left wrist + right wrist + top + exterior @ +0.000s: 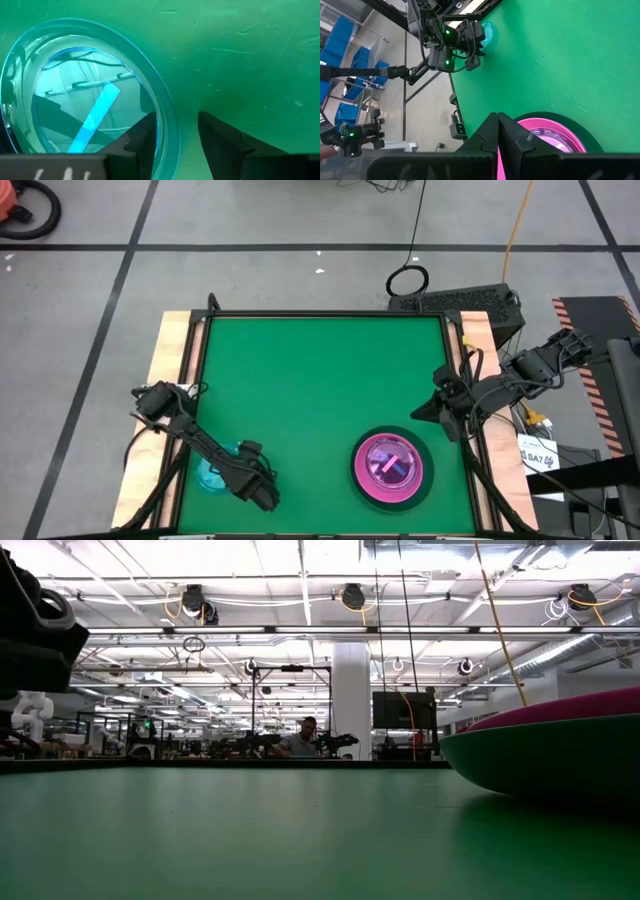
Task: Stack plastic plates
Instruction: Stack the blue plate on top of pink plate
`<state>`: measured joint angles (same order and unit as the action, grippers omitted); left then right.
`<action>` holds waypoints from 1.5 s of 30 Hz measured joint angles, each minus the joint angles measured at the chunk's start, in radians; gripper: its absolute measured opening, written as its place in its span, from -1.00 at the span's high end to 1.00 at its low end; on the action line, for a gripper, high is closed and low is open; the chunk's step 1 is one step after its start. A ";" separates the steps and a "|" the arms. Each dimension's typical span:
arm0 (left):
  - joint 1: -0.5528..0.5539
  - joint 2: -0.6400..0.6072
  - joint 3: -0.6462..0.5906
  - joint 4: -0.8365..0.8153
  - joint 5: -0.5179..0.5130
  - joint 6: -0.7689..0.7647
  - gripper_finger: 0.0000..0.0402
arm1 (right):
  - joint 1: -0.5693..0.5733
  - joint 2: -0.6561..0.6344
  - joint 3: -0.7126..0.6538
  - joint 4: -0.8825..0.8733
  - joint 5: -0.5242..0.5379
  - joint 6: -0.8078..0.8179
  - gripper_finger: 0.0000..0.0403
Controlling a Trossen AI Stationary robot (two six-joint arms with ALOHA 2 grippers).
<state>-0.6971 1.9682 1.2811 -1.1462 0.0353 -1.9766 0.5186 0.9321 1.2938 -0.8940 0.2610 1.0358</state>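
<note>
Plates are the subject: a cyan plate [85, 95] lies at the table's [320, 370] near-left corner, and a stack [391, 467] of plates sits toward the near-right corner, its dark base plate [424, 488] carrying a pink plate [362, 476] with translucent pink ones inside.

Left gripper [175, 145] is low over the cyan plate's rim, fingers narrowly parted; one finger [142, 140] sits over the rim's inner side, the other [225, 145] over bare mat outside it. Nothing is gripped yet. Right gripper [498, 131] waits at the table's right edge, beside the stack, fingers pressed together and empty.

Risks, as judged from this pose:
- The rim is thin, slick and translucent; a pinch that closes too high could slip off it.
- Closing while pressing down could skid the plate toward the near-left corner, or tip it.
- A plate held by one edge will hang tilted, so it could swing or drop on the way to the stack.
- Released off-centre, it could knock the upper plates askew.

Writing: a white label [538, 459] right of the table reads roughly "8A7"; no brand is legible elsewhere.
</note>
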 joint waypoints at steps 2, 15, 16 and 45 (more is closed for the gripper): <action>0.000 0.000 -0.001 -0.007 0.000 0.003 0.24 | 0.000 0.000 0.000 0.000 0.000 0.000 1.00; -0.006 0.001 -0.005 -0.109 0.001 0.051 0.93 | 0.000 0.000 0.000 -0.002 0.000 -0.001 1.00; -0.006 -0.003 -0.005 -0.120 0.001 0.060 0.96 | 0.000 0.000 0.000 -0.002 0.000 -0.001 1.00; 0.142 -0.007 0.613 -0.165 -0.547 1.599 0.99 | -0.008 0.018 0.000 -0.001 0.170 0.201 1.00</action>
<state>-0.5547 1.9614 1.8945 -1.3110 -0.5114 -0.3772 0.5106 0.9499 1.2938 -0.8948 0.4307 1.2368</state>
